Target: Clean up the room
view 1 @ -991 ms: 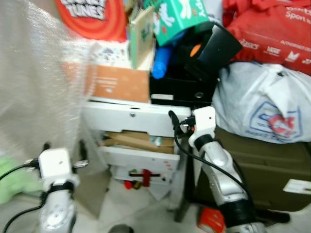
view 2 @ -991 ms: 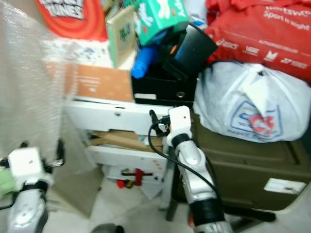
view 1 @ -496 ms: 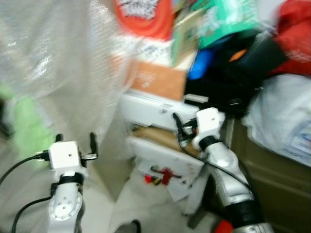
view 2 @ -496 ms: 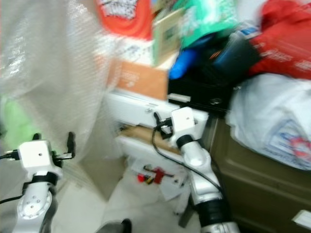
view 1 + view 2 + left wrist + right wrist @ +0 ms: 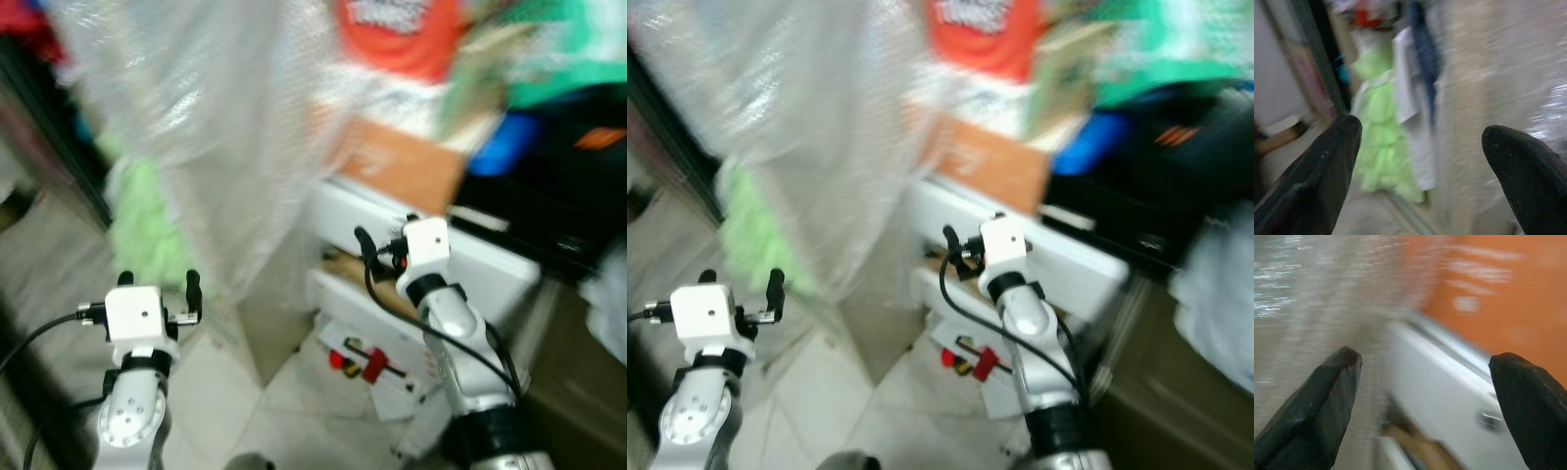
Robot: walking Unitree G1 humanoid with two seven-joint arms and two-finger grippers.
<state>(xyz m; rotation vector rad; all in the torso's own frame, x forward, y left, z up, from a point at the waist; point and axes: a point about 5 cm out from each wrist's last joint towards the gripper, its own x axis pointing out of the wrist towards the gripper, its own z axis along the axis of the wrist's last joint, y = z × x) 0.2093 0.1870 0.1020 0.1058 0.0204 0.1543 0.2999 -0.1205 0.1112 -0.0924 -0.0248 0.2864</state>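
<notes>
Both grippers' fingers (image 5: 1317, 181) stay apart, empty, beside white drawers (image 5: 431, 294) now blurred.

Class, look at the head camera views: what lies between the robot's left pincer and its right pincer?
In the left eye view, the lower edge of a hanging bubble wrap sheet and pale floor tiles lie between the left pincer and right pincer.

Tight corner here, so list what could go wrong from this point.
1. The right pincer, open, sits close to the white drawer unit; a swing might knock it.
2. The hanging bubble wrap could snag the open left pincer.
3. Red bits lie on the floor near the robot; a trip seems possible.
</notes>
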